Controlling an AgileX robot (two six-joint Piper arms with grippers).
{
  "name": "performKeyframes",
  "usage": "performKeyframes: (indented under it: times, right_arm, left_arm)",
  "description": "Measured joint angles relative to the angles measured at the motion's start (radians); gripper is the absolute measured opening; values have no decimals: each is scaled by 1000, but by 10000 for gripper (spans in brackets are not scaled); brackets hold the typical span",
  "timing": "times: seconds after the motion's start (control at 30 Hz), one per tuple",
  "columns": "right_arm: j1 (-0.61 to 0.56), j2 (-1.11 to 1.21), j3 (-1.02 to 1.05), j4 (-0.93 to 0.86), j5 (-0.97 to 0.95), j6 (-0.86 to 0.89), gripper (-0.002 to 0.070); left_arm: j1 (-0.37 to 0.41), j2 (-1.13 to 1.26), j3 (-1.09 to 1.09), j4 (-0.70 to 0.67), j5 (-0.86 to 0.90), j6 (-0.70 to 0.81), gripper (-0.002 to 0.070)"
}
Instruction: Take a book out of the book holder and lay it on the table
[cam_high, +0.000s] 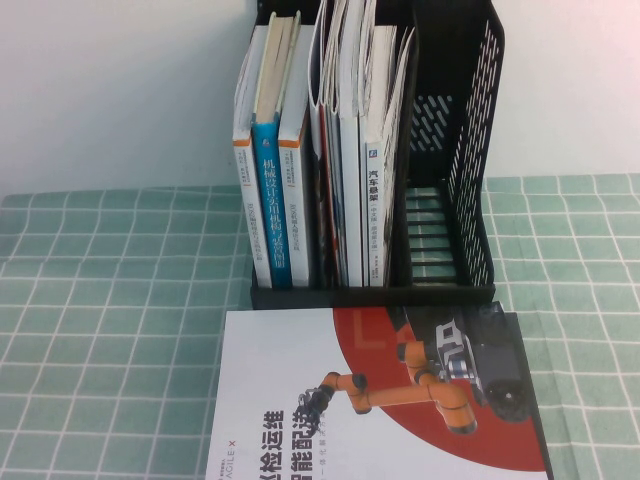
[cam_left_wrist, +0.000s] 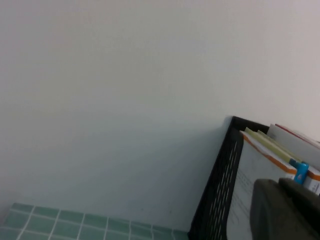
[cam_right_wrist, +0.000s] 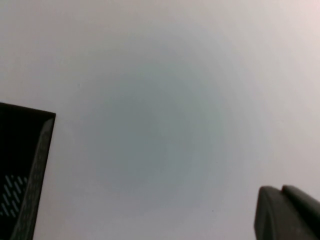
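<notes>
The black book holder (cam_high: 470, 180) stands upright at the back of the green grid table (cam_high: 100, 300). The white-spined book (cam_high: 374, 215) with a small blue mark stands in a middle slot among other books. Neither gripper shows in the high view. My left gripper (cam_left_wrist: 280, 182) shows as dark fingertips pressed together, empty, raised beside the holder's perforated wall (cam_left_wrist: 220, 190). My right gripper (cam_right_wrist: 282, 189) is also shut and empty, facing the white wall with a corner of the holder (cam_right_wrist: 25, 165) in view.
A red-and-white book picturing an orange robot arm (cam_high: 380, 400) lies flat on the table in front of the holder. A thick blue-spined book (cam_high: 268, 200) stands in the left slot. The holder's right slot (cam_high: 430, 230) is empty. A white wall stands behind.
</notes>
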Motion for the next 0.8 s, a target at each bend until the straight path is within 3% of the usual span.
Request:
performKeyframes:
  times: [0.13,0.23,0.3,0.43,0.57,0.67,0.8]
  right_arm:
    - [0,13,-100,-7,142,8,-2]
    - [2,75,-146,38,154,16,-2]
    - [10,116,-164,53,137,18,-2]
    - [29,192,-169,18,-7,22,-2]
    - [44,262,-176,-152,-168,139,-2]
    - [48,319,-176,-367,-297,347,-2]
    - [48,404,-178,-652,-585,543,-2]
  left_arm:
    - [0,101,-74,-4,112,22,-3]
    - [0,240,-143,-83,248,176,-3]
    - [0,341,-192,-225,296,346,-3]
    - [0,555,-294,-706,338,736,-3]
    - [0,743,-411,-999,376,985,-3]
    - [0,873,-523,-1062,391,1034,-3]
    - [-11,1042,-660,-1047,427,1024,-3]
